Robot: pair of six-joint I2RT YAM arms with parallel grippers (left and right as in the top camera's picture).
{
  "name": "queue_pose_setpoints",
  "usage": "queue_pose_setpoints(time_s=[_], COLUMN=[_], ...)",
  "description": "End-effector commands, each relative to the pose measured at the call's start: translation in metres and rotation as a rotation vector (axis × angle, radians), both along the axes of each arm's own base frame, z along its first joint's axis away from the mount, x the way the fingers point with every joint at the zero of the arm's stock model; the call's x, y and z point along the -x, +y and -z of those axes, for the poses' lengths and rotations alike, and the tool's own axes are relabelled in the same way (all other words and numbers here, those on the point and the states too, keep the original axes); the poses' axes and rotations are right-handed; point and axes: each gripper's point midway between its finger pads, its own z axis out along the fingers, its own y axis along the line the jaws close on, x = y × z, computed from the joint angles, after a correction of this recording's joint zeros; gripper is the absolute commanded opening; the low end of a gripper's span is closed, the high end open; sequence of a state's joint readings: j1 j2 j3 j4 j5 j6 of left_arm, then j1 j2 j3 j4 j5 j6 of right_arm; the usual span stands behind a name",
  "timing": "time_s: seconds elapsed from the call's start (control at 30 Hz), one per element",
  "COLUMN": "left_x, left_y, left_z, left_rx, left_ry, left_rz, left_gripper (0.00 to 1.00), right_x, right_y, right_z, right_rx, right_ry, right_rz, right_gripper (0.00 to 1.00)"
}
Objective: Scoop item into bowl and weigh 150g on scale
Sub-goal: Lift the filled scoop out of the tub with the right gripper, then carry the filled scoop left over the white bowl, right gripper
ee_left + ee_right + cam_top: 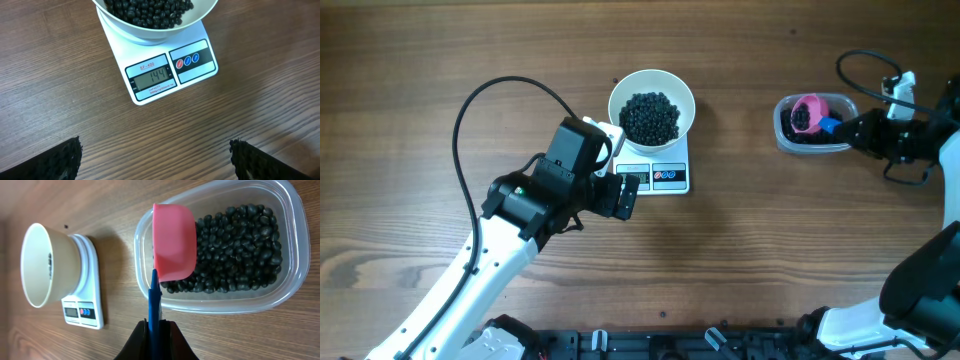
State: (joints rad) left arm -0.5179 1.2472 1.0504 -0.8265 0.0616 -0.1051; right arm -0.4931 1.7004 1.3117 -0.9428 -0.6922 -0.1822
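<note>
The white bowl (618,100) stands on the white scale (660,177), with a dark pile of the item (650,117) in it. In the left wrist view the scale (170,70) reads 144 below the bowl (145,32). My left gripper (155,150) hovers open just in front of the scale, over bare wood with nothing between its fingers. At the far right my right gripper (155,327) is shut on the blue handle (154,295) of a pink scoop (174,240). The scoop lies over the left end of the clear tub (295,240) of beans (240,245), its back towards the right wrist camera.
A black cable (490,100) loops from the left arm over the table's left half. The clear tub (782,135) sits near the right edge, well apart from the scale. More cables (865,60) hang by the right arm.
</note>
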Motion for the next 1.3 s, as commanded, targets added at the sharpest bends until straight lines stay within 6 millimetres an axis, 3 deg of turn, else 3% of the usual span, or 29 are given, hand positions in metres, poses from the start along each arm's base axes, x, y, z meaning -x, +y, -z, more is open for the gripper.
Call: queue_pose_setpoints(time_s=[0.0,0.17,0.53,0.67,0.77,1.03,1.27], left_x=[-0.003,-0.003,-0.003,-0.003,-0.003,-0.003,-0.003], left_y=[-0.002,-0.002,-0.002,-0.002,-0.002,-0.002,-0.002], left_z=[-0.01,-0.01,-0.01,-0.01,-0.01,-0.01,-0.01], left_rx=[0.01,0.01,0.01,0.01,0.01,0.01,0.01], left_ry=[-0.027,-0.027,-0.027,-0.027,-0.027,-0.027,-0.027], left_rz=[0.021,0.021,0.021,0.021,0.021,0.021,0.021], left_gripper=[1.0,1.0,1.0,1.0,1.0,1.0,1.0], right_x=[-0.002,-0.004,-0.021,-0.032,-0.041,-0.068,-0.075], right_y=[0.001,0.003,0.033,0.048,0.064,0.143,0.179], right_z=[-0.006,-0.015,-0.066,-0.074,-0.078,-0.103,-0.103], right_rx=[-0.098,-0.165,-0.466,-0.502,-0.505,-0.455,-0.372], right_ry=[-0.012,-0.049,-0.198,-0.205,-0.218,-0.388,-0.45], right_rz=[0.032,0.032,-0.015,-0.034,-0.071,-0.31,-0.384], right_gripper=[0.04,0.04,0.04,0.04,0.04,0.04,0.04])
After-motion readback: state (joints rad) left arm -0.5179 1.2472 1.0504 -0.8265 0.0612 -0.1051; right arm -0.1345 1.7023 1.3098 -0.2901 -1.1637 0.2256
